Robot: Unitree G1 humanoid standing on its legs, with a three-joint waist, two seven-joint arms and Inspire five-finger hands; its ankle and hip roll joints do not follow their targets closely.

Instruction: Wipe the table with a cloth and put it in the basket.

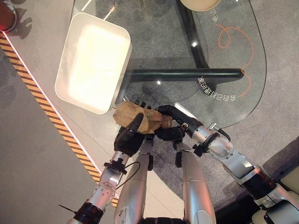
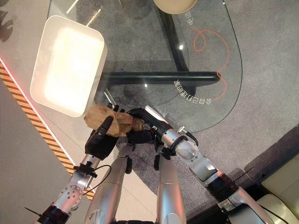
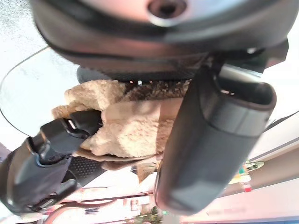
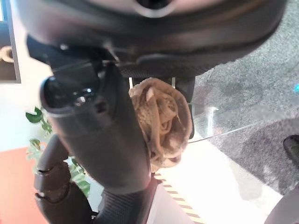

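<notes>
In the lower centre of the left eye view, both dark hands are meeting over a crumpled tan terry cloth (image 1: 140, 117) at the near edge of the clear glass oval worktop (image 1: 233, 102). The left hand (image 1: 129, 138) is holding its fingers and thumb open round the bundle, and the right hand (image 1: 174, 116) is gripping the same bundle from the other side (the right wrist view shows the cloth wadded against its thumb).

The white rectangular plastic basket (image 1: 70, 74) is sitting at the upper left of the frame, just beside the cloth and overhanging the worktop's edge.

The main risk, as I judge it, is the handover: if one hand is letting go while the other's grip is loose, the wad could be slipping off the edge onto the grey carpet floor (image 1: 280, 116). An arm swinging toward the basket could also be nudging it, since part of it has no glass beneath.
</notes>
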